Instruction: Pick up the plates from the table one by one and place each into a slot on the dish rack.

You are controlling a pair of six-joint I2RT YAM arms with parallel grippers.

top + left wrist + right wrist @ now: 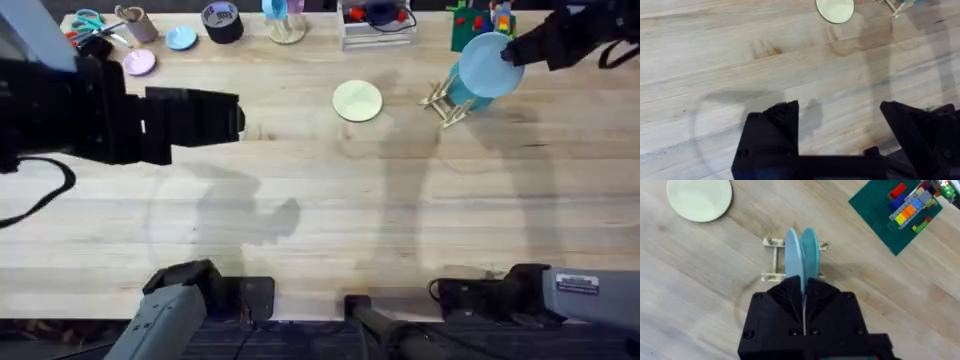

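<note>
My left hand [840,130] hangs over bare worktop [320,220] at about nine o'clock in the overhead view, fingers spread wide and holding nothing; I judge it is parked there to stay clear of the other arm. The pale yellow plate [357,101] lies flat near twelve o'clock, well apart from both hands and not yet racked. Over at two o'clock sits the dish rack [447,104], with a light blue plate [488,66] held on edge above it. My right hand [803,297] is clamped on that plate's rim, gripping it upright so the edge can drop between the pegs. In the right wrist view there seem to be two blue edges side by side over the rack; I cannot tell whether that is a second plate.
</note>
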